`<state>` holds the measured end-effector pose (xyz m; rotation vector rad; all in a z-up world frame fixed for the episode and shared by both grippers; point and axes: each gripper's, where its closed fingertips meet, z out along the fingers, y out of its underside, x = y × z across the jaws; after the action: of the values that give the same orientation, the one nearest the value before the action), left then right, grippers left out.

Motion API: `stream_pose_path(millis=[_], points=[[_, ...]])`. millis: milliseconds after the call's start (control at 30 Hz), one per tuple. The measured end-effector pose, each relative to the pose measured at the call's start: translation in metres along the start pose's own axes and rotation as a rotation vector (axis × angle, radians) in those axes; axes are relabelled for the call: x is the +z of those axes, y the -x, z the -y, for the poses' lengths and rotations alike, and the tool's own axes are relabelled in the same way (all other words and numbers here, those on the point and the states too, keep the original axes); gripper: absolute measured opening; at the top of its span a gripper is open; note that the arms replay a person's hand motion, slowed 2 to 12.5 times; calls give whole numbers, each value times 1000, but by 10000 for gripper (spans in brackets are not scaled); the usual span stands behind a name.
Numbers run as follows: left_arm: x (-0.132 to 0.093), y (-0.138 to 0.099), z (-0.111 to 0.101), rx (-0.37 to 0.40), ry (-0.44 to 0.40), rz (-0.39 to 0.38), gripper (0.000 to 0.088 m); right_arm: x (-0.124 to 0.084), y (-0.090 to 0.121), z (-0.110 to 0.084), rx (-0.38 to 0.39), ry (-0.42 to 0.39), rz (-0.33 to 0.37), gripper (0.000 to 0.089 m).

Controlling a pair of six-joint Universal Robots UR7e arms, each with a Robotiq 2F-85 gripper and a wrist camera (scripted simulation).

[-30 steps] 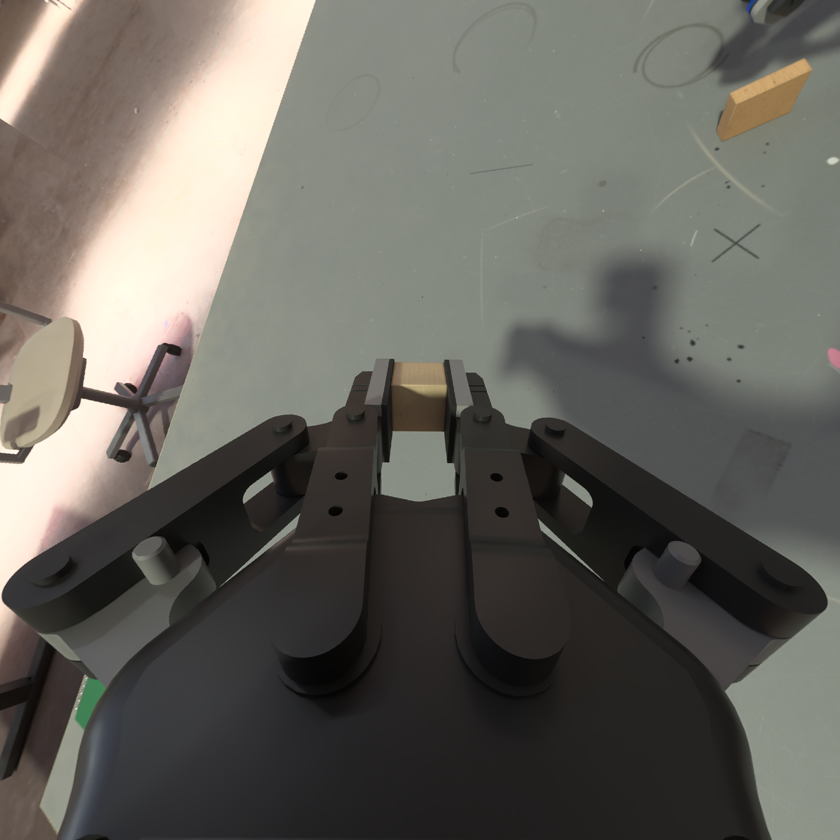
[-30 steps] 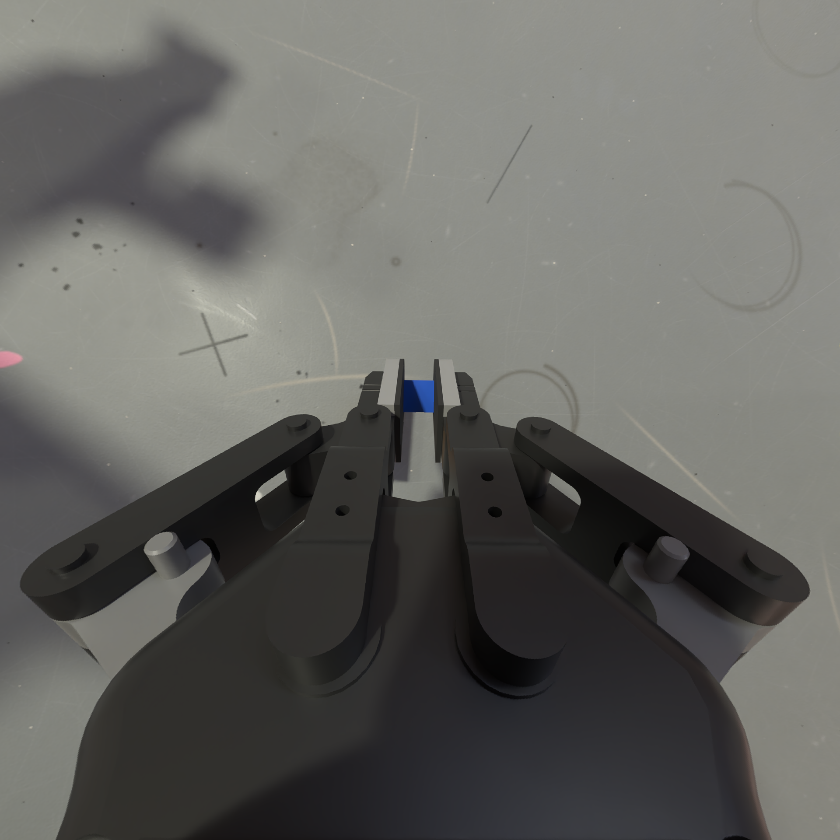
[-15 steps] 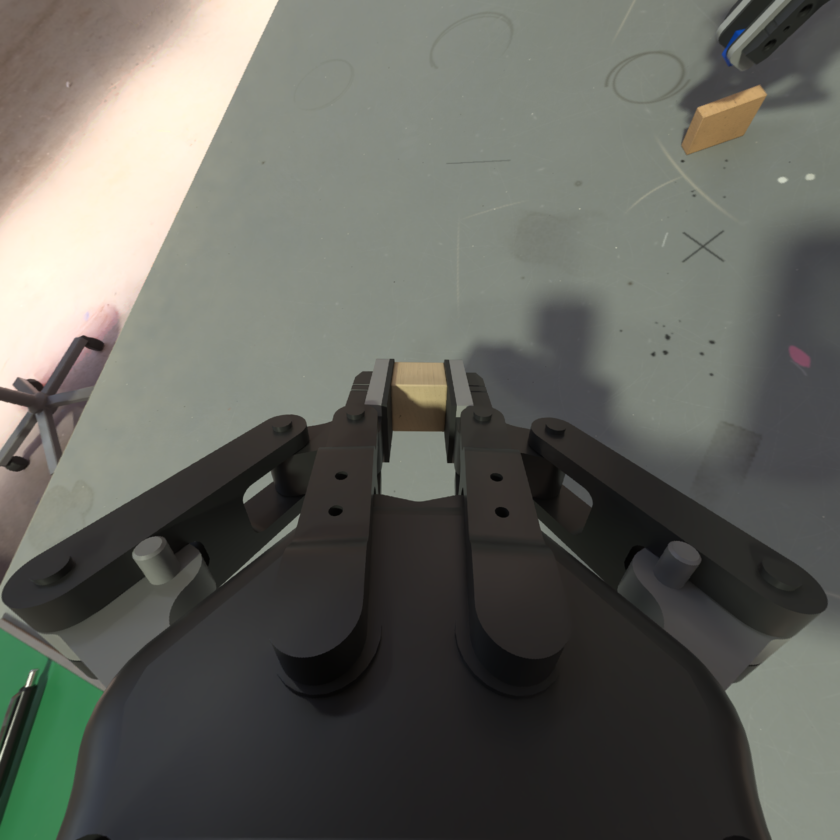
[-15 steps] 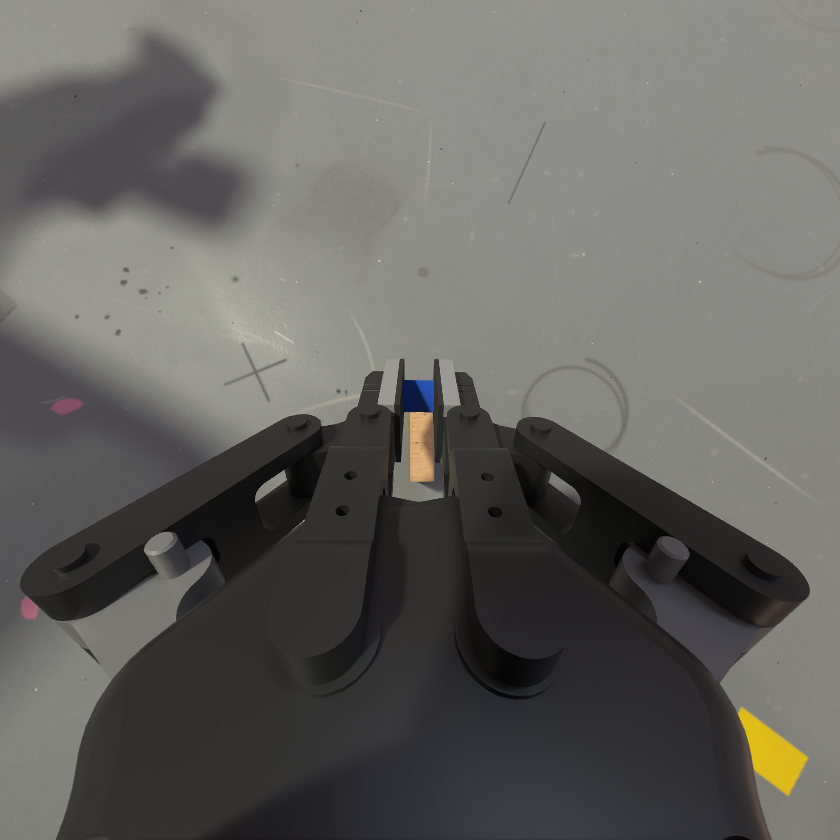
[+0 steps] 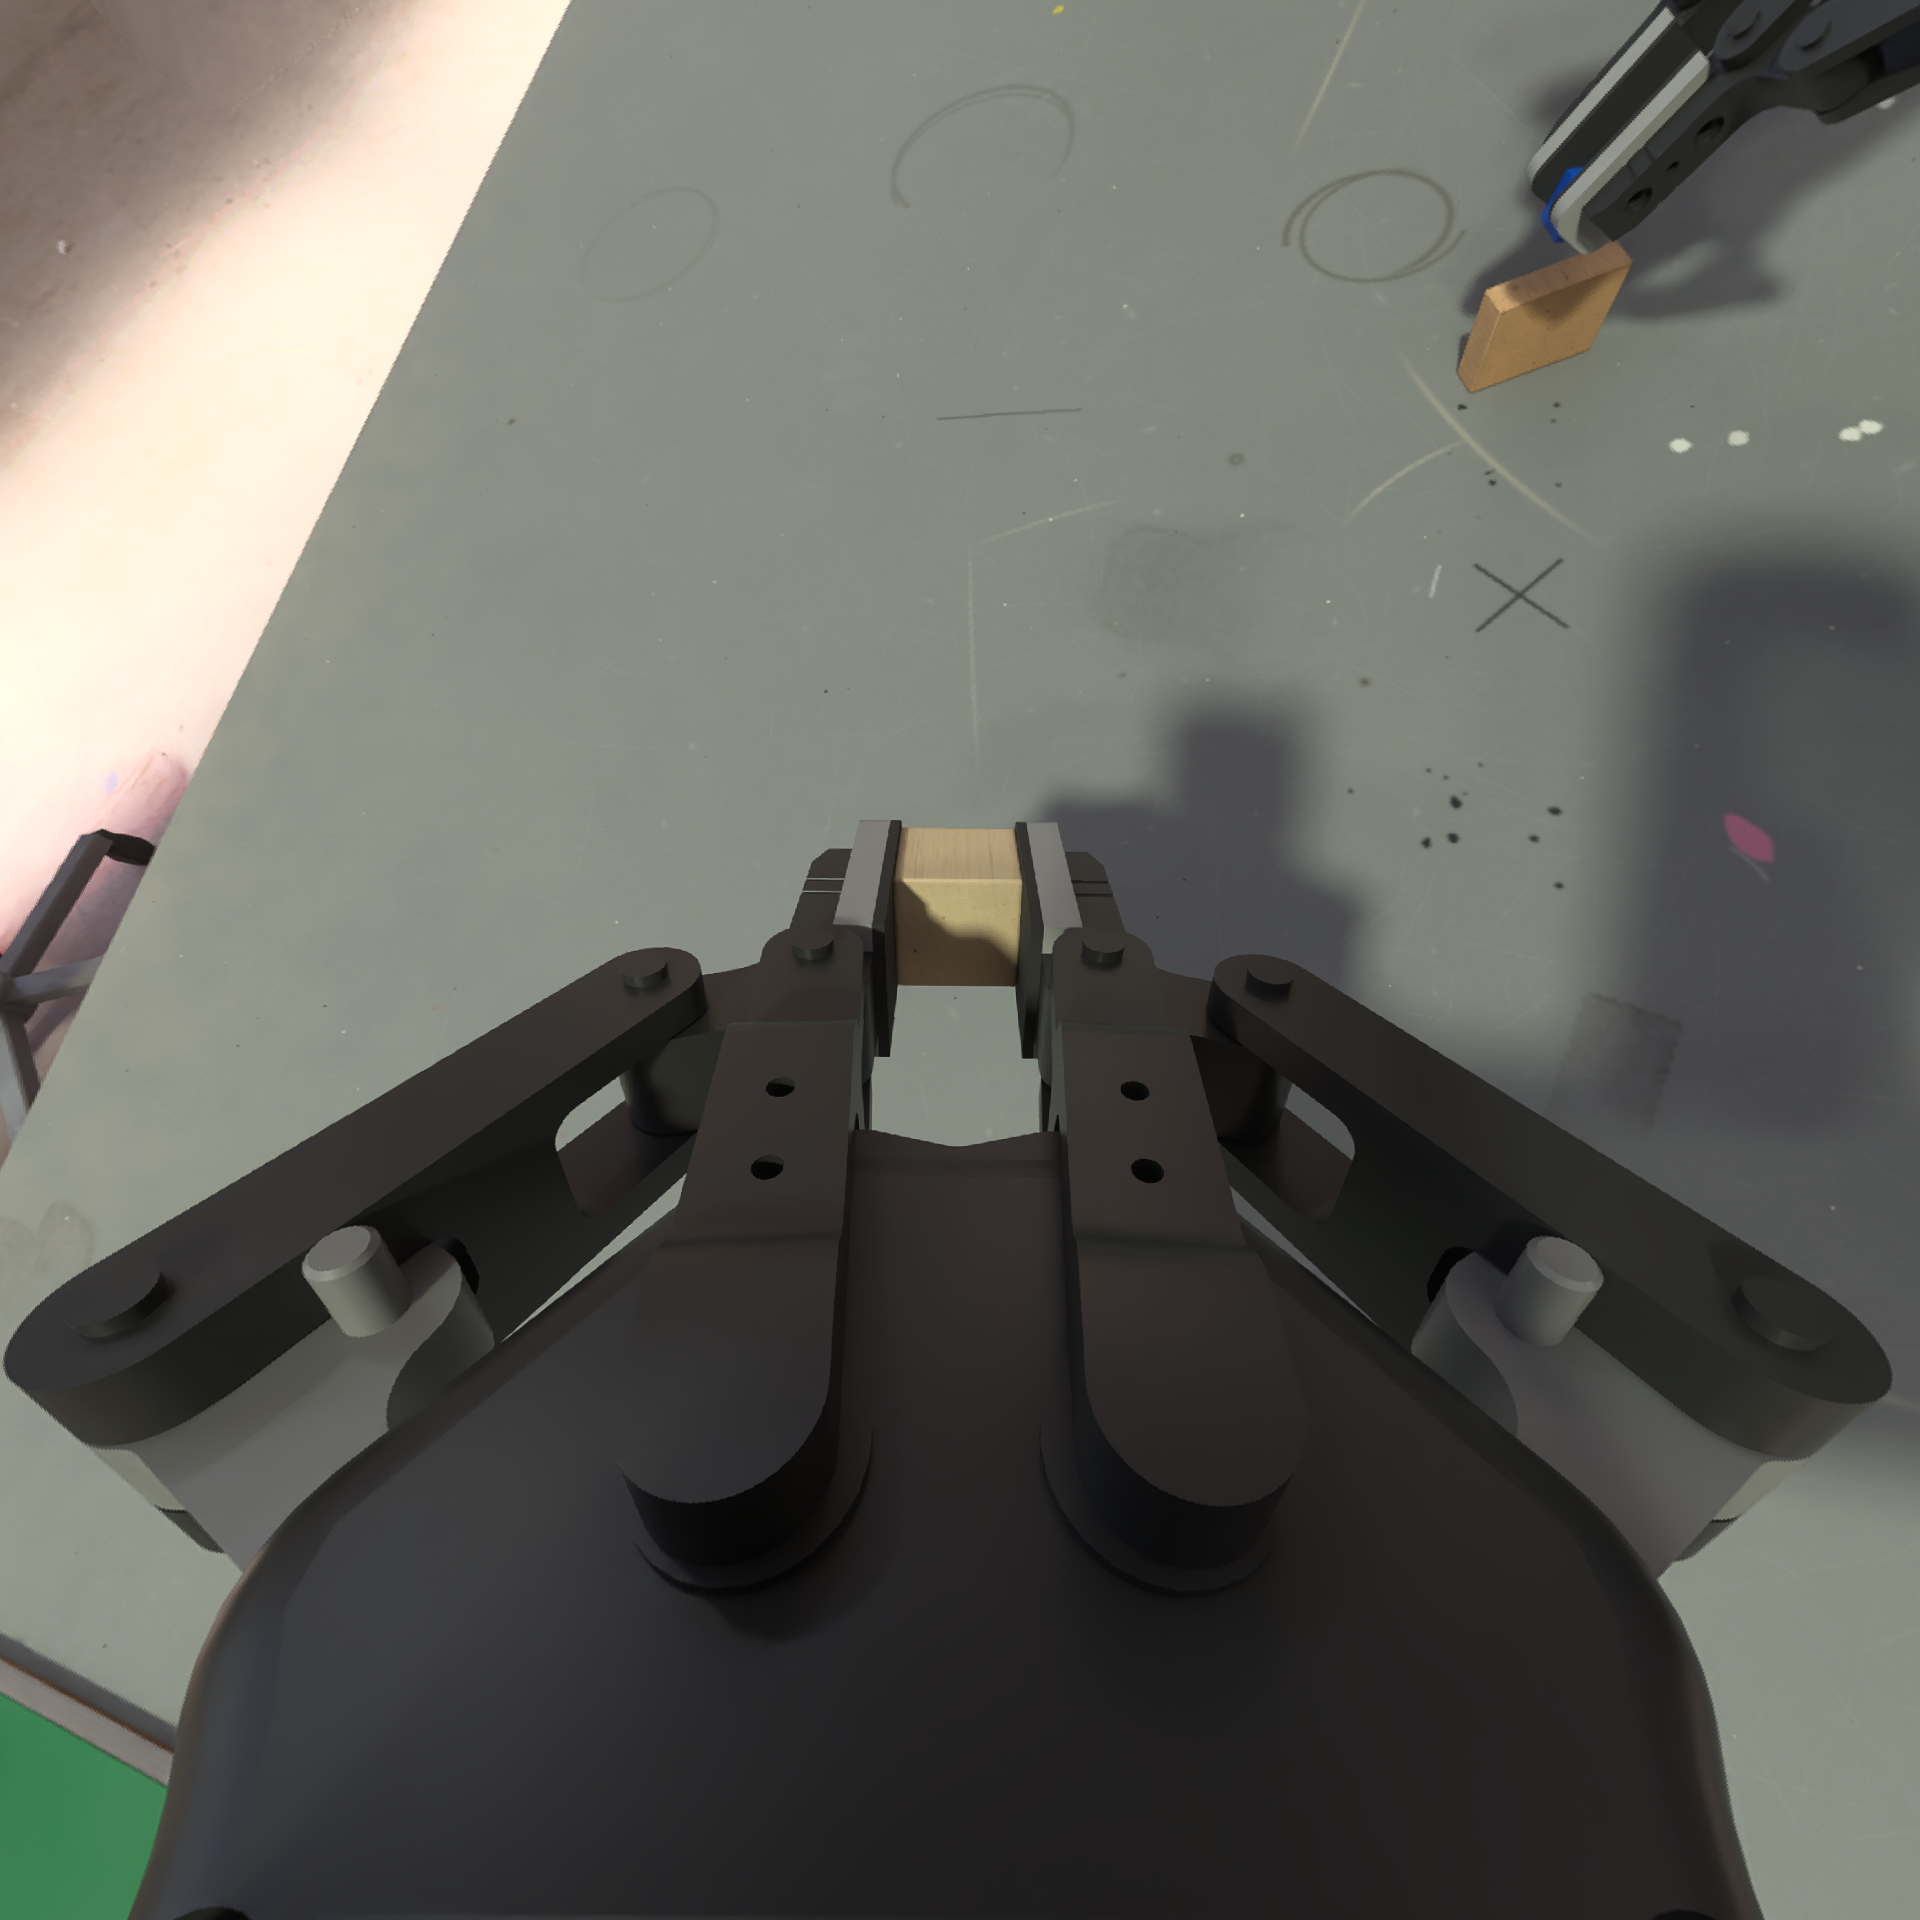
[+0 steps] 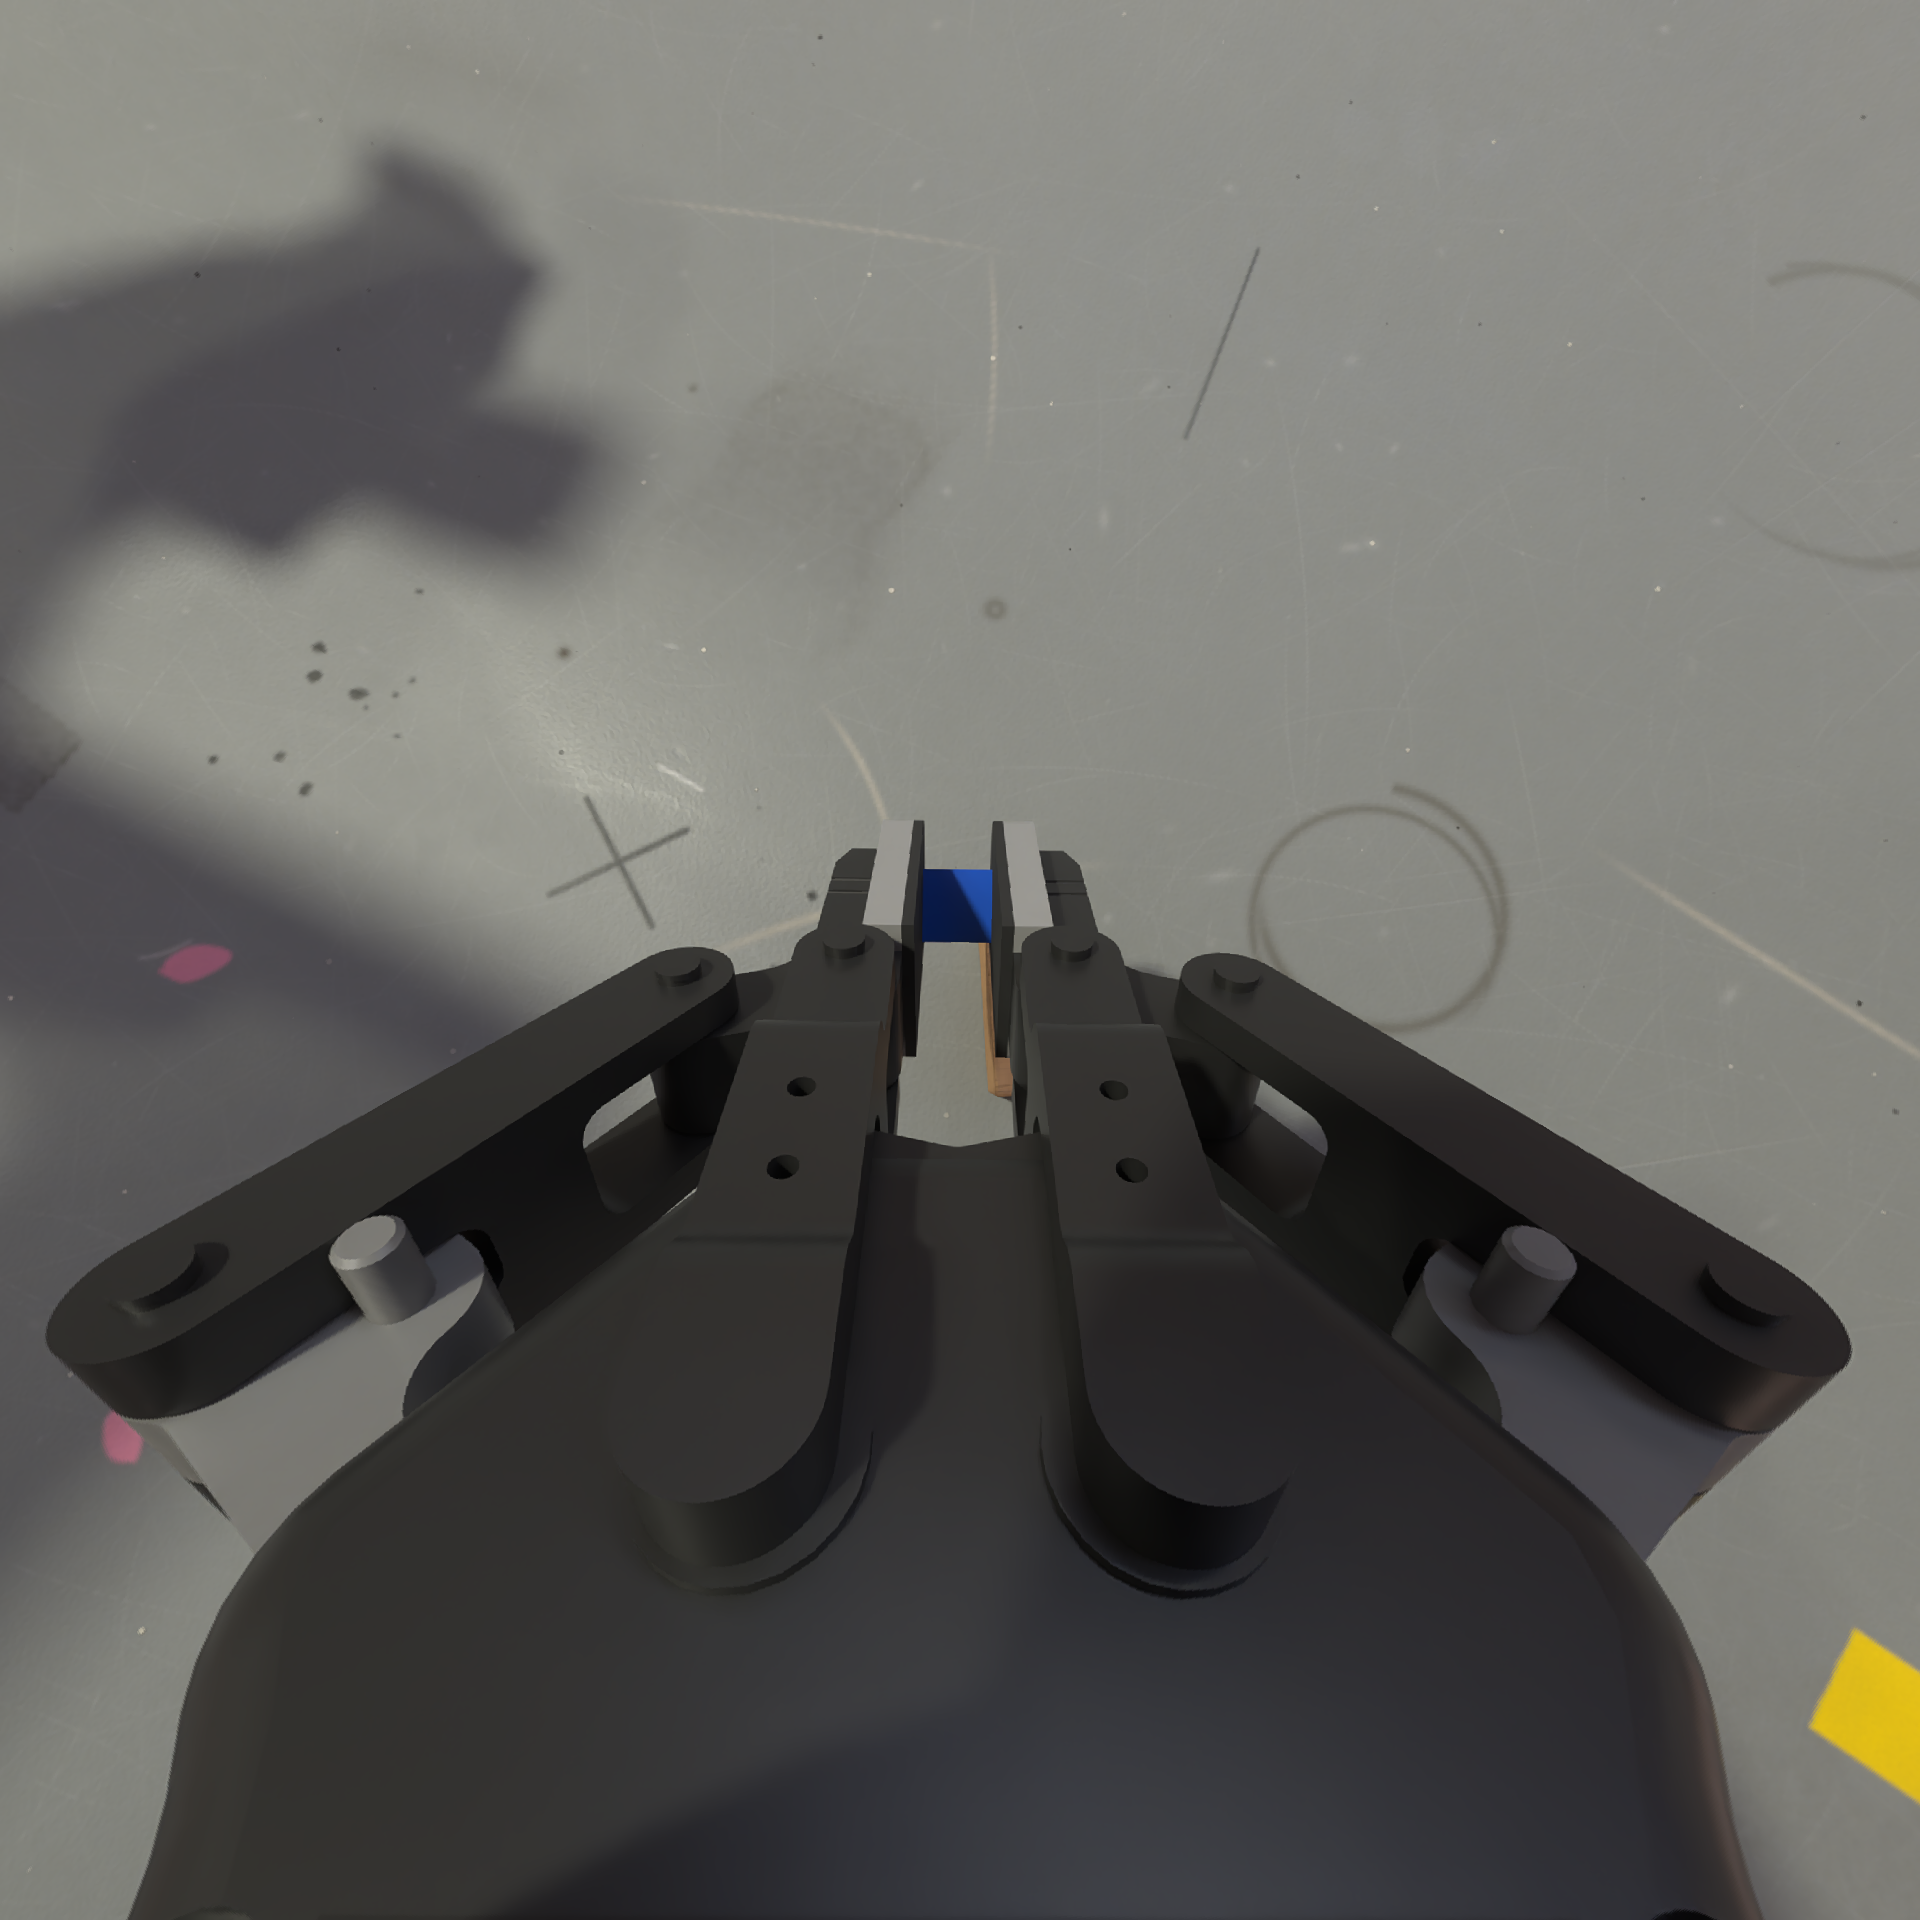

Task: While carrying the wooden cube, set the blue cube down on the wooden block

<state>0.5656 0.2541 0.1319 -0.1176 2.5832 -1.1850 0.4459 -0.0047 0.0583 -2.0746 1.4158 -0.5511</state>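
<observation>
My left gripper (image 5: 956, 883) is shut on a pale wooden cube (image 5: 954, 920) and holds it above the grey table (image 5: 727, 571). My right gripper (image 6: 956, 878) is shut on a small blue cube (image 6: 956, 904). In the left wrist view the right gripper (image 5: 1579, 223) hangs at the far right, with the blue cube (image 5: 1555, 213) just above the far corner of a flat wooden block (image 5: 1543, 317) standing on its edge on the table. In the right wrist view only a thin sliver of the wooden block (image 6: 992, 1023) shows between the fingers; the rest is hidden.
The table's left edge (image 5: 312, 582) runs diagonally, with floor and a chair base (image 5: 52, 966) beyond. A green mat (image 5: 62, 1818) lies at the lower left. A yellow patch (image 6: 1870, 1725) marks the table at the right wrist view's lower right. Arm shadows fall across the table.
The right gripper has come down closer to the wooden block with the blue cube. The left gripper has moved to the right and up with the wooden cube, so more table shows.
</observation>
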Motion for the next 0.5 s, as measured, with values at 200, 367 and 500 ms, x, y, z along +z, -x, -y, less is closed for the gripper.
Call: stream_pose_path(millis=[200,367,500], points=[[3,-4,-1,0,6,-15,190,1,-2,-5,4,7,-6,114],[5,-6,-1,1,7,-21,190,2,-4,-7,8,11,-6,114],[7,-7,-3,4,14,-24,190,2,-4,-7,13,6,-3,114]])
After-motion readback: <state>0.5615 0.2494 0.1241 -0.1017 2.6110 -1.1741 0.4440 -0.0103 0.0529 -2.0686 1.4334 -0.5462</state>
